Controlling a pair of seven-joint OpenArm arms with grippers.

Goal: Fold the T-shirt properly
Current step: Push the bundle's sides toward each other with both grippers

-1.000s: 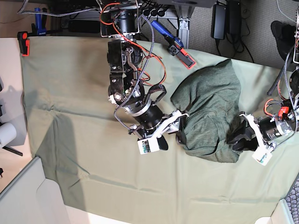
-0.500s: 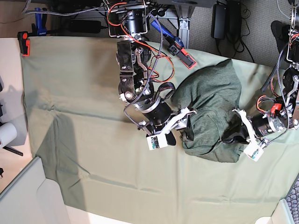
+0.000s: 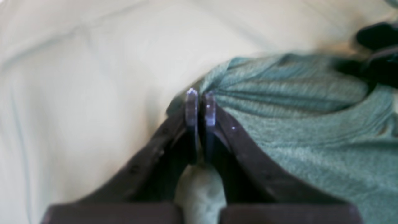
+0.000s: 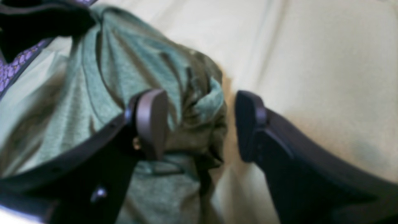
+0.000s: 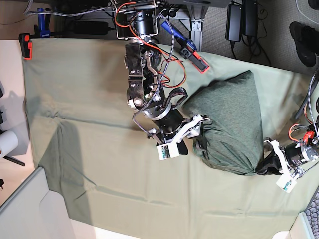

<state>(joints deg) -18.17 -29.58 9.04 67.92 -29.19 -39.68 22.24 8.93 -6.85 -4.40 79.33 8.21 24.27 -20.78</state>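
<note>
At the lower right of the base view, our left pincer [image 3: 200, 102] is pressed together on an edge of the T-shirt [image 5: 232, 129], which lies bunched right of centre on the surface [image 5: 89, 99]. Our right pincer [image 4: 199, 124] stands apart, straddling a crumpled fold.

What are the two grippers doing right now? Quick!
Left gripper: closed, pinching the T-shirt edge.
Right gripper: open, straddling a bunched fold of the T-shirt.
</note>
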